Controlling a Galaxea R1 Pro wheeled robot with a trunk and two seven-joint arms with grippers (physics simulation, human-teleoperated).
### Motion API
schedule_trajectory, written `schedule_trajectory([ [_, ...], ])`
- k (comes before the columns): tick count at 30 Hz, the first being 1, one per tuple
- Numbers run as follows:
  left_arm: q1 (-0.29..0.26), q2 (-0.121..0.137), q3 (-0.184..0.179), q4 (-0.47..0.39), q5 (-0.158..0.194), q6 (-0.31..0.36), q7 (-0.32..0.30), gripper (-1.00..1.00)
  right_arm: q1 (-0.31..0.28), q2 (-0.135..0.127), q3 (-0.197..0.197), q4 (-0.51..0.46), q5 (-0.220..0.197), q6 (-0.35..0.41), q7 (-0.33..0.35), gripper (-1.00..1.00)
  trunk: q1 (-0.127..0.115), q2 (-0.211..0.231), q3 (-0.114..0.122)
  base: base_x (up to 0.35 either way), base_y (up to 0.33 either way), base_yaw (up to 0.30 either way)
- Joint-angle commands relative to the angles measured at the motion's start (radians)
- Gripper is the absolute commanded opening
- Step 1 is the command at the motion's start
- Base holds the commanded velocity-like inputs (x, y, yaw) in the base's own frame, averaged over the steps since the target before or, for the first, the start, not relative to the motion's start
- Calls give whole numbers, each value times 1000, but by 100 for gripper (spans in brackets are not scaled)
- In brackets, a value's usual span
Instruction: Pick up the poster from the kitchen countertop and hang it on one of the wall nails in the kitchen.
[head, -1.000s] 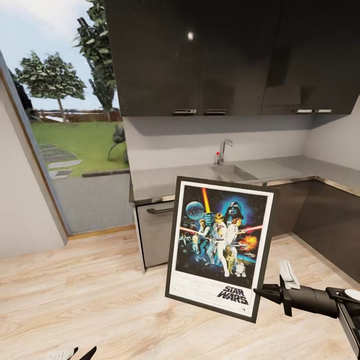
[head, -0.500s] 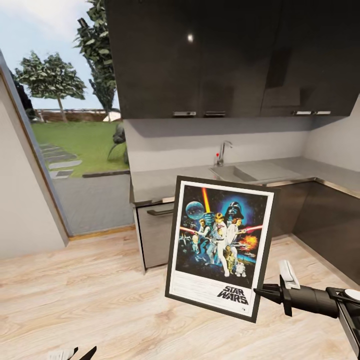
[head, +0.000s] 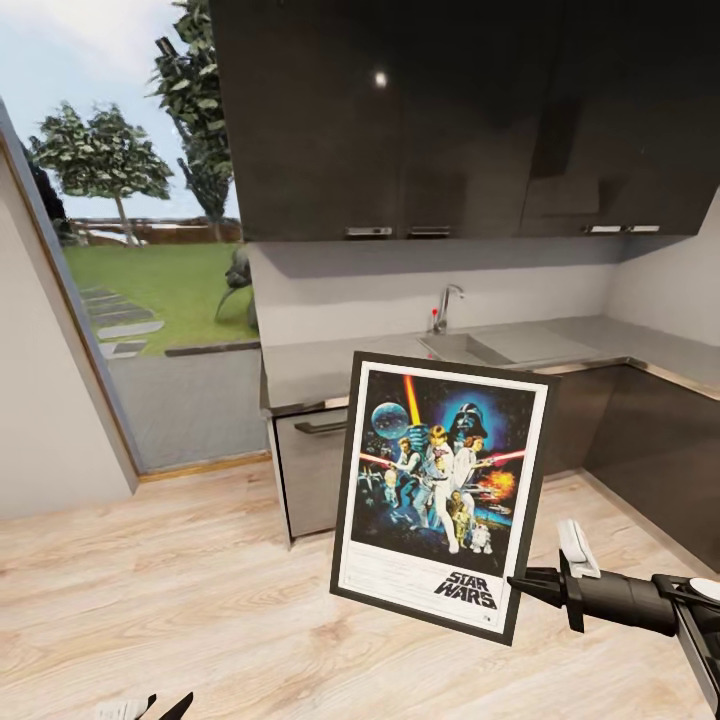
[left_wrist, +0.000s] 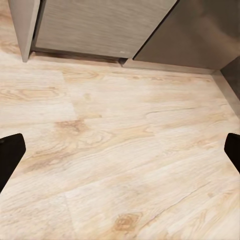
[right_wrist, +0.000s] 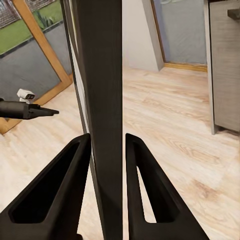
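The poster is held upright over the wooden floor, tilted slightly, its Star Wars artwork facing the head camera. My right gripper is shut on its lower right edge. In the right wrist view the dark frame edge runs between the two fingers, which press on it from both sides. The grey steel kitchen countertop, with sink and chrome tap, lies behind the poster. My left gripper hangs low over the floor, open and empty, and its tips show at the head view's bottom edge.
Dark wall cabinets hang above the counter, and dark base cabinets run along the right. A large glass door to the garden stands at the left. Light wooden floor spreads between me and the counter.
The head view has shifted a little, so the wall cabinets sit slightly lower in the picture. The poster and both grippers keep their places.
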Motion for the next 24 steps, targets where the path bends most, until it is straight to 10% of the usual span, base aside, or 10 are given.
schedule_trajectory([
  [1,-1,0,-7,2,10,-2,-4,100,-1,0,-1,-1,3,12,5,-100,-4,6,2,0,0,0],
  [24,-1,0,-7,2,10,-2,-4,100,-1,0,-2,-2,3,12,5,-100,-92,167,74,0,0,0],
])
